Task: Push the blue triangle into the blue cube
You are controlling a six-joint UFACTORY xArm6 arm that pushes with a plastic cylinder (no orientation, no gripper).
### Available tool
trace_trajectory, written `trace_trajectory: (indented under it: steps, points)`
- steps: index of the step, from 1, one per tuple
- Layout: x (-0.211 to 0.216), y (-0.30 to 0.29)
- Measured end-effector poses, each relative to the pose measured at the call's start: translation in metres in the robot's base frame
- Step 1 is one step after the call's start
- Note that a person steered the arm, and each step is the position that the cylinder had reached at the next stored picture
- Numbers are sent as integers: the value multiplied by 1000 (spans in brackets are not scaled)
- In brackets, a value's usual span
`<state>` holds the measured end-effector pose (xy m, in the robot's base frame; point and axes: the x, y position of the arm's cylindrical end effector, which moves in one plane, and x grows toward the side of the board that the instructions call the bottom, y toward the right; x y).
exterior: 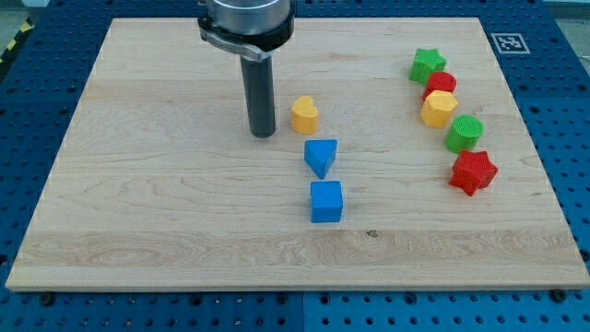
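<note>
**Blue pair near contact; rod stands off to the upper left**

Blue cube (pixel 326 201): nearest the view's bottom, flat on the wooden counter (pixel 138 212), below and to the right of my tip (pixel 264 135). Target piece.

Blue triangle (pixel 321 156): between the tip and the cube, just right of and slightly below the tip, not touching it. Sits just above the cube with a thin gap, its point aimed toward the cube. Judged light, rigid and smooth-sided; likely to slide easily and to pivot if struck off centre. Best contact: the broad upper face, square on, pushing toward the view's bottom.

Hand: none fitted. The arm ends in a plain dark rod, so nothing opens, closes or holds; the tip rests on bare wood.

Yellow block (pixel 305 114): rounded, heart-like, just right of the tip and above the triangle. It crowds the approach to the triangle's upper face.

Far right of the tip, well apart, in a loose column: green star (pixel 427 65), red block (pixel 442 84), yellow hexagon (pixel 439 109), green round block (pixel 465 133), red star (pixel 473 171).
</note>
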<state>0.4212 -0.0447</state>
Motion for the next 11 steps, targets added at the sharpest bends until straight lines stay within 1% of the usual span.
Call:
trace_trajectory:
  steps: [1,2,3,5,7,9,10,11]
  points:
    - [-18,20]
    - [-23,46]
    - [-23,52]
    - [1,58]
    - [43,82]
    - [46,82]
    - [32,82]
    - [-6,84]
